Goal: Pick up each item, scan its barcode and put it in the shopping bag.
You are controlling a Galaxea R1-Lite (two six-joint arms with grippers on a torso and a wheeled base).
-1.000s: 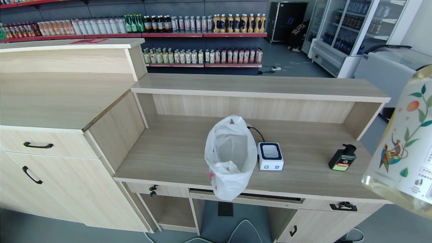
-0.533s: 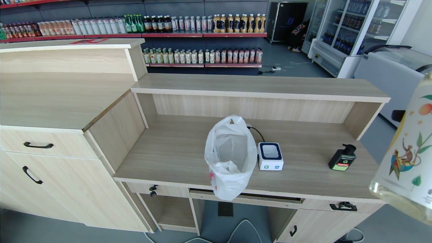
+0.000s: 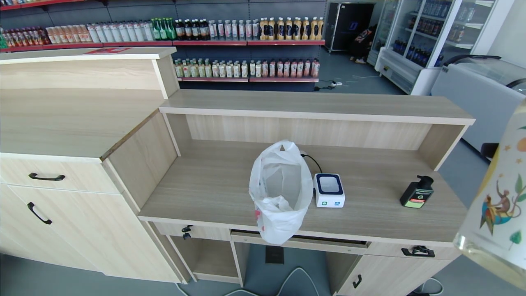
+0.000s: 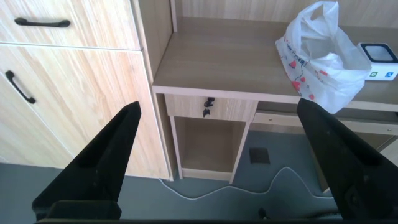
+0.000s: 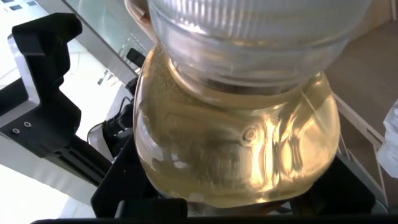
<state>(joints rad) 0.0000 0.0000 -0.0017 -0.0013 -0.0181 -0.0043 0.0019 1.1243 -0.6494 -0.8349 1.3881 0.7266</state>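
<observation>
While the right hand [image 5: 211, 180] stays clamped on the bottle [image 3: 499, 193], that bottle has drifted further right of the scanner [image 3: 329, 190] and lower over the last second. I judge the scan is not yet done. The bottle hangs in the air well apart from the scanner, beyond the desk's [image 3: 213, 181] right end. It must come back over the scanner before it goes in the bag [image 3: 280, 191], which stands open just left of the scanner.

The left hand [image 4: 219, 124] hangs low, well left of the scanner, its fingers wide apart and empty. A black dispenser [image 3: 417, 192] stands on the desk right of the scanner, between it and the bottle, and could be knocked on the way in. A cable [image 3: 314, 161] runs off behind the scanner.
</observation>
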